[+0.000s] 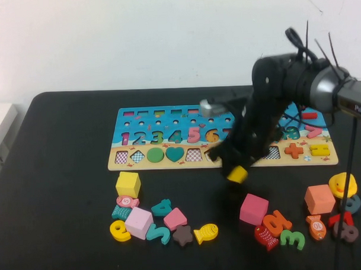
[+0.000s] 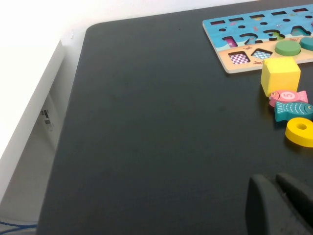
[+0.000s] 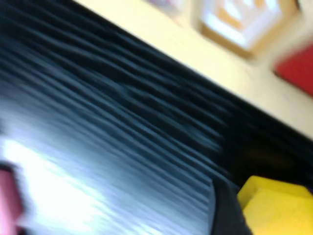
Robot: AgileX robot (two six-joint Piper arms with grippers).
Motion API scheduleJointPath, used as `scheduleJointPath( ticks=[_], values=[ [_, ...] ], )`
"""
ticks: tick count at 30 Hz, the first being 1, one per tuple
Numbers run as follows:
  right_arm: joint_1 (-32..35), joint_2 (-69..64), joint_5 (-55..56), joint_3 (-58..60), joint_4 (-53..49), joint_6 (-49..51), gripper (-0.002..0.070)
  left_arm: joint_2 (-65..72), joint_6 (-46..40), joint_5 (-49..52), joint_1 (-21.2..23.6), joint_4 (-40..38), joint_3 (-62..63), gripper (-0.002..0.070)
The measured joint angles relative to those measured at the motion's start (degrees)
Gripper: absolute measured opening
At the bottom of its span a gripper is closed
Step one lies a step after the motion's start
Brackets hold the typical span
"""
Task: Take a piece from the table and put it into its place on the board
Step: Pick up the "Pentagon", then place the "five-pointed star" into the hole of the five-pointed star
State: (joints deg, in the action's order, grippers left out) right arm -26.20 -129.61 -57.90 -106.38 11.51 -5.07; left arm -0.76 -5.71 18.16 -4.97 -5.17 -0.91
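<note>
The puzzle board (image 1: 168,120) lies at the back of the black table, with numbers and shapes set in it and several checkered slots open. My right gripper (image 1: 235,170) hangs just in front of the board's near edge, shut on a yellow piece (image 1: 236,175); in the right wrist view the yellow piece (image 3: 274,205) sits against one dark finger (image 3: 222,210), with the board's edge (image 3: 205,58) beyond. My left gripper (image 2: 279,205) is not in the high view; in the left wrist view its fingers lie together over bare table, left of the pieces.
Loose pieces lie in front of the board: a yellow cube (image 1: 127,184), pink cubes (image 1: 138,222) (image 1: 253,208), an orange cube (image 1: 320,199), fish, numbers and a yellow ring (image 1: 119,231). The table's left edge (image 2: 73,98) is separated by a gap from a white surface.
</note>
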Motion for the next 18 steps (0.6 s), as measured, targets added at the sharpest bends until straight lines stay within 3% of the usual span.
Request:
scheduleJointPath(
  ticks=[5,18],
  values=[
    [-0.4,0.0,3.6,-3.6,5.1,-2.0,0.0365,0.0,0.0,0.0,0.0,0.0,0.0,-0.0001],
    [-0.5,-5.0,10.0,-6.0,4.3,-2.9,0.0365,0.0,0.0,0.0,0.0,0.0,0.0,-0.0001]
  ],
)
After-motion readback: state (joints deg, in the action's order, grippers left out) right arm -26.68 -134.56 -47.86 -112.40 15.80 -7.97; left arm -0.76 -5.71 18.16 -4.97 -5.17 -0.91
